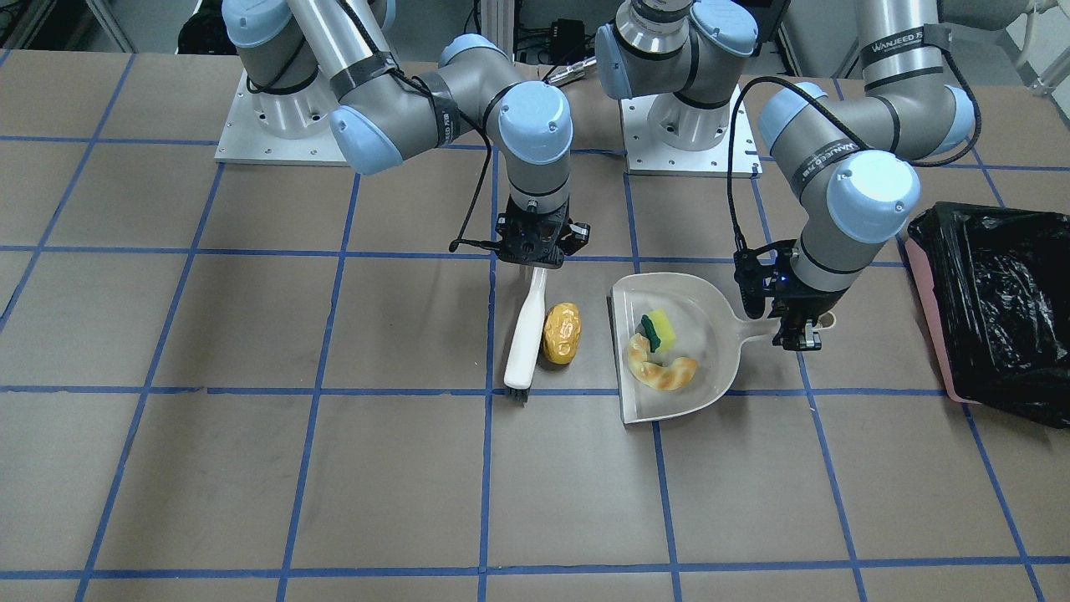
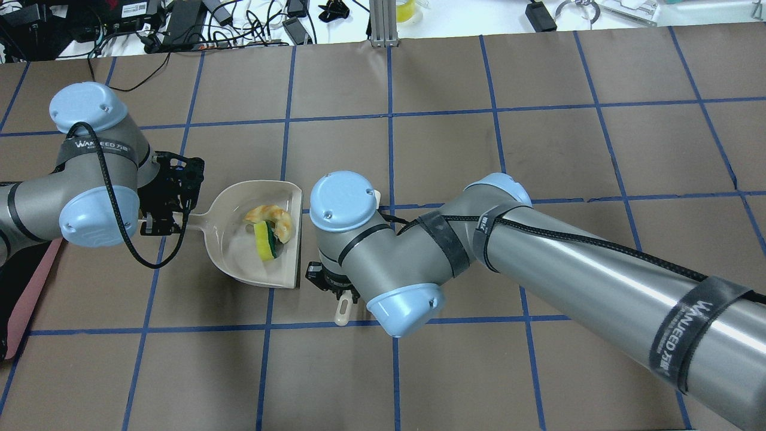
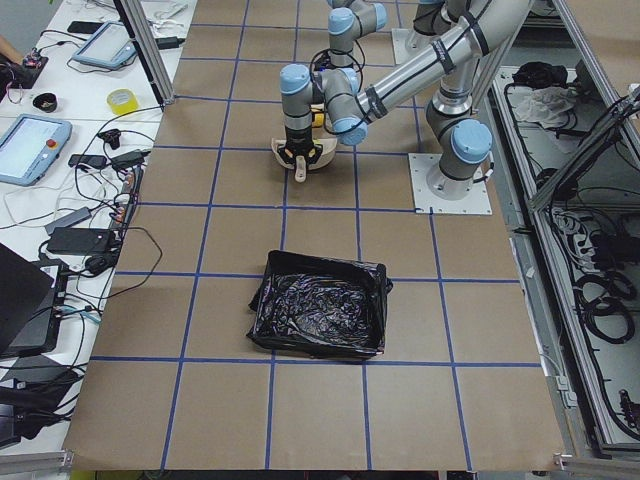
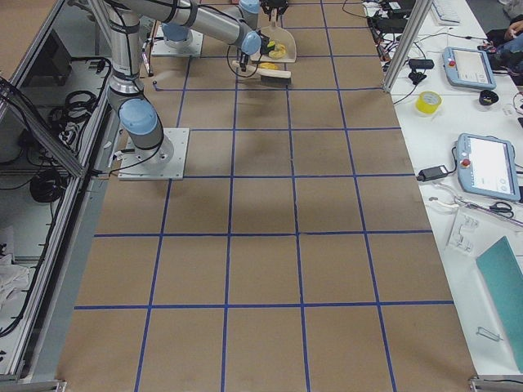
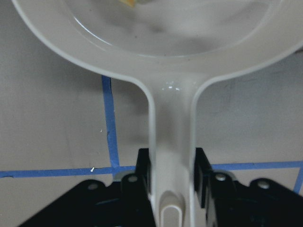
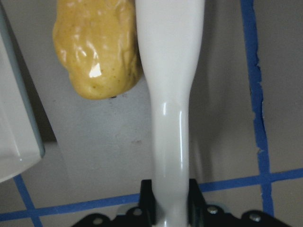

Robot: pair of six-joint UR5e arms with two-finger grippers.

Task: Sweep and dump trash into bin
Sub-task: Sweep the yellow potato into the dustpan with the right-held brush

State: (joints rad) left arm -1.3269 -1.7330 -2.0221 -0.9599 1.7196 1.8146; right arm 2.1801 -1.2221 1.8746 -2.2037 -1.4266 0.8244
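Note:
The potato-like lump (image 1: 562, 332) lies on the table, touching the cream brush (image 1: 525, 334) on the side toward the dustpan; the right wrist view shows it (image 6: 97, 52) against the handle (image 6: 170, 118). My right gripper (image 1: 539, 251) is shut on the brush handle. The croissant (image 1: 664, 372) and the sponge block (image 1: 660, 326) lie inside the cream dustpan (image 1: 694, 293), which is tilted, its handle held up off the table. My left gripper (image 1: 798, 330) is shut on the dustpan's handle (image 5: 171, 142). The pink bin (image 1: 995, 309) with its black bag stands beyond my left arm.
The dustpan's open edge (image 6: 14, 132) faces the lump across a short gap. Blue tape lines grid the brown table. Both arm bases (image 1: 276, 125) sit at the robot's side of the table. Cables and devices (image 2: 179, 24) lie past the far table edge.

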